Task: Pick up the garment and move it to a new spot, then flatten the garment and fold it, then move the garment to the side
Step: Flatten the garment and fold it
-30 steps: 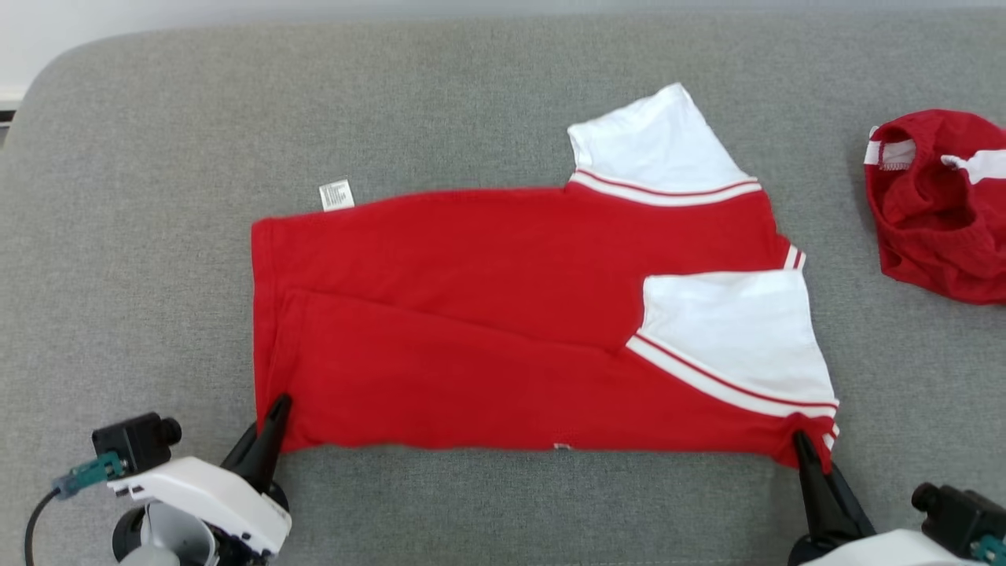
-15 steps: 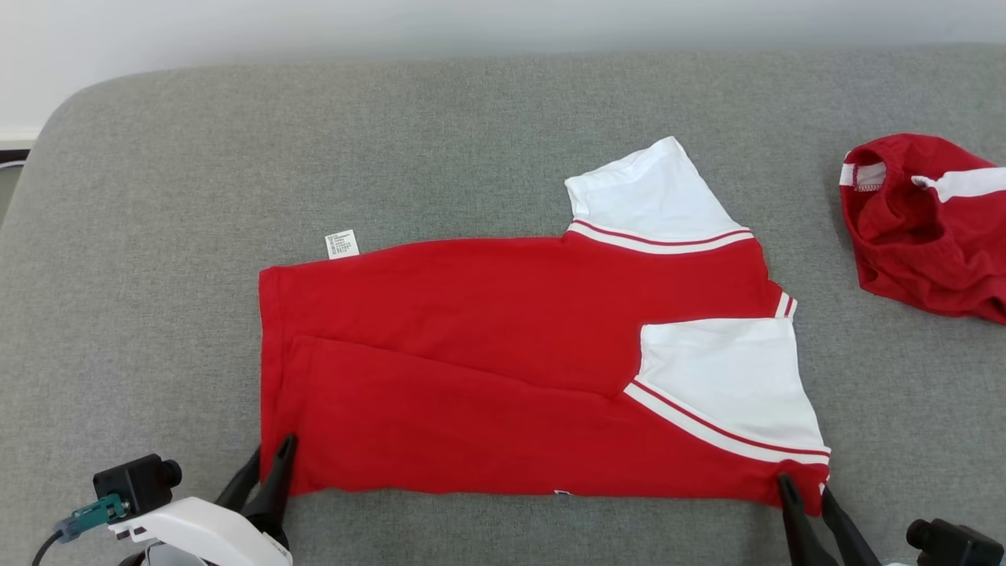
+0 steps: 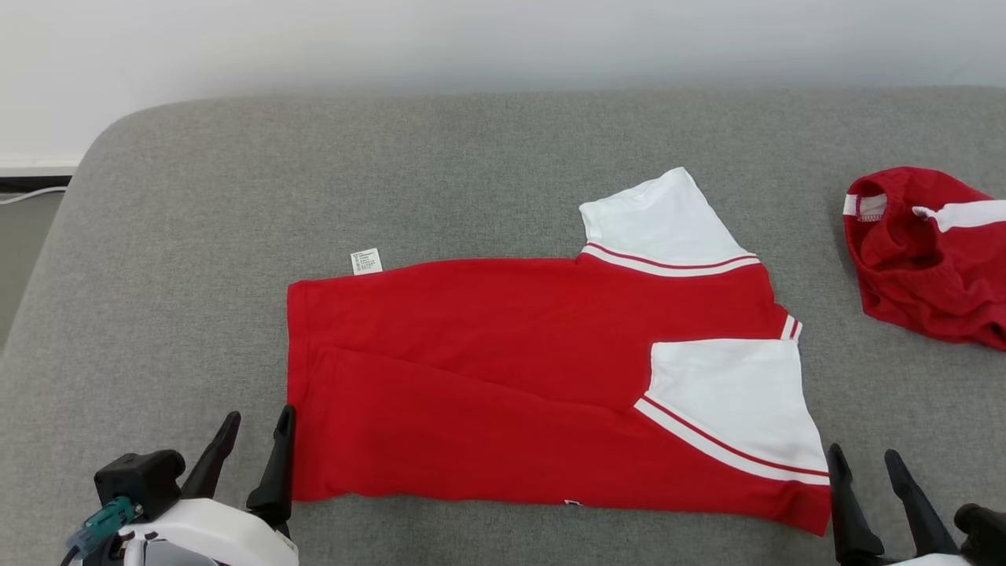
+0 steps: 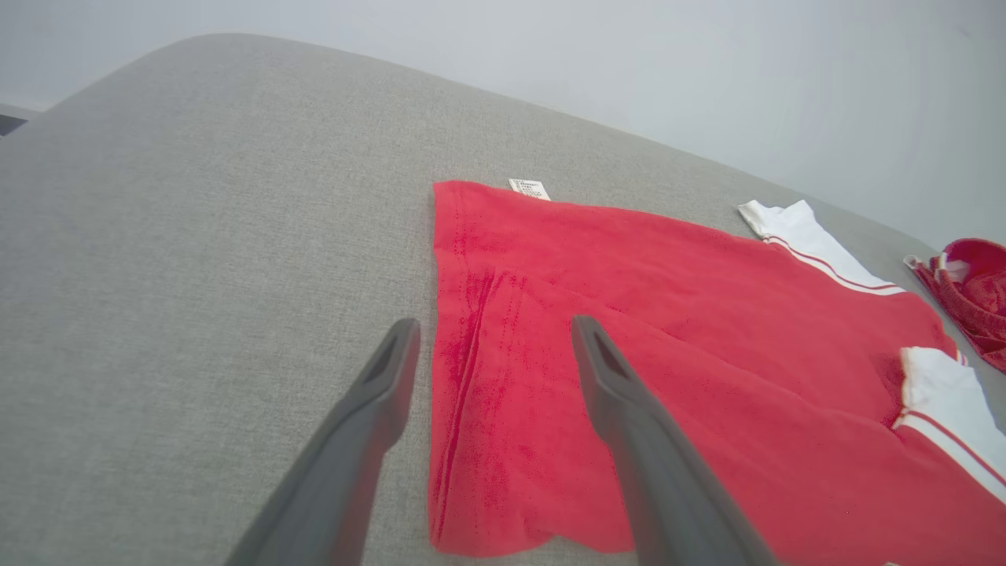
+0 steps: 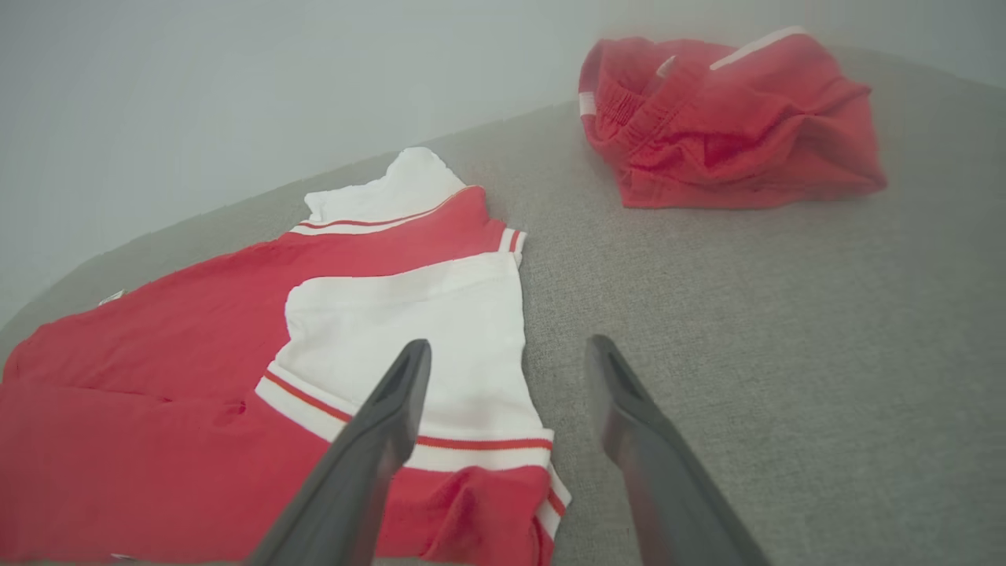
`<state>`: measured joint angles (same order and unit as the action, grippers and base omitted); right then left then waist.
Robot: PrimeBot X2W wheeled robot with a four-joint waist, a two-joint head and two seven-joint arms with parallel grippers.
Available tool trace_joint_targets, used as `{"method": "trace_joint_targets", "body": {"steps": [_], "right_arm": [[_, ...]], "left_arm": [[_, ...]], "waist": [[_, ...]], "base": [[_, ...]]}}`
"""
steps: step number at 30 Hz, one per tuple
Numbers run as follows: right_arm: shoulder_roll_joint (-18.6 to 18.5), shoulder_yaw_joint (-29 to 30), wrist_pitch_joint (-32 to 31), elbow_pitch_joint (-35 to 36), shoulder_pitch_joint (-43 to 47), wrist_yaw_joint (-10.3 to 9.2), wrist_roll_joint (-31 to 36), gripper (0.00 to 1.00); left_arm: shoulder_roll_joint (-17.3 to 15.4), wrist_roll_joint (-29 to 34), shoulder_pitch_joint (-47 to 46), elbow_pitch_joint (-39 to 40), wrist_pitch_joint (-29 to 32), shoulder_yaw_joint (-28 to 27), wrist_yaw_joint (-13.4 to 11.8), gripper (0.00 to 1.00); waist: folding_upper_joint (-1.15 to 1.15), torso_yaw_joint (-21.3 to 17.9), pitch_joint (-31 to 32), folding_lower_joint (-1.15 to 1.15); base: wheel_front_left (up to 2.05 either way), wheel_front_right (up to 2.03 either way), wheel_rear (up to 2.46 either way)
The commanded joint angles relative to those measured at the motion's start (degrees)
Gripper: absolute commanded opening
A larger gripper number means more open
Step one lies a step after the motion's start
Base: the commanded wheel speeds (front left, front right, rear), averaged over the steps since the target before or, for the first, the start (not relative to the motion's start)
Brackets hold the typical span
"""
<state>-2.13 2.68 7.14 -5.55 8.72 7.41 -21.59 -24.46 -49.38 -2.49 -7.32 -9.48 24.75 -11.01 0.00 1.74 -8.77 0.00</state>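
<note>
Right, both claws are letting go! Across the middle of the grey cushion (image 3: 471, 157) the red-and-white garment (image 3: 503, 377) is lying flat. Its near long side is doubled over onto itself, and a white sleeve is sitting on top toward the cushion's right end. A second ago each claw was pinching a near corner; now the cloth is resting on the cushion on its own. To my eye that is one lengthwise fold going down, with more folding and the shift aside not yet done. Out at the cushion's far right, a crumpled red bundle (image 3: 919, 267) is sitting well apart. Along the cushion's near edge, the left gripper (image 3: 260, 414) is standing with fingers spread, straddling the near-left hem; whether a finger is brushing cloth I cannot tell. The right gripper (image 3: 863, 453), likewise gaping and empty, is hovering just beside the near-right striped corner. Smallest of all, a white care label (image 3: 366, 261) is poking out from the hem toward the cushion's far side.
</note>
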Motion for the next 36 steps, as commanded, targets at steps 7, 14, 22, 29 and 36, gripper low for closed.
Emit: {"method": "trace_joint_targets", "body": {"steps": [7,14,22,29,36], "right_arm": [[-1.28,-2.07,1.42,4.02,-4.07,0.08,8.43,1.0],[-1.62,-4.4,2.39,5.84,-4.6,0.08,12.97,1.0],[-1.39,-4.62,1.69,5.54,-3.97,0.08,11.69,1.0],[-2.25,-4.87,1.34,4.39,-5.84,0.08,10.36,1.0],[-5.52,-5.47,0.24,0.34,-12.9,0.08,8.1,1.0]], "left_arm": [[-3.35,5.29,-1.73,7.62,0.44,-0.15,-4.64,1.0],[-4.34,8.08,-0.68,12.22,2.02,1.47,-7.82,1.0],[-3.99,7.87,-0.07,13.88,3.39,2.65,-8.4,1.0],[-3.35,7.15,-2.55,12.06,3.55,2.95,-6.68,1.0],[-1.89,4.99,-9.38,6.75,4.12,2.78,-2.06,1.0]], "waist": [[0.0,1.11,2.69,0.0],[0.0,1.66,5.24,0.0],[0.0,1.87,5.9,0.0],[0.0,2.21,4.77,0.0],[0.0,3.49,1.5,0.0]], "base": [[0.0,0.0,0.0],[0.0,0.0,0.0],[0.0,0.0,0.0],[0.0,0.0,0.0],[0.0,0.0,0.0]]}}
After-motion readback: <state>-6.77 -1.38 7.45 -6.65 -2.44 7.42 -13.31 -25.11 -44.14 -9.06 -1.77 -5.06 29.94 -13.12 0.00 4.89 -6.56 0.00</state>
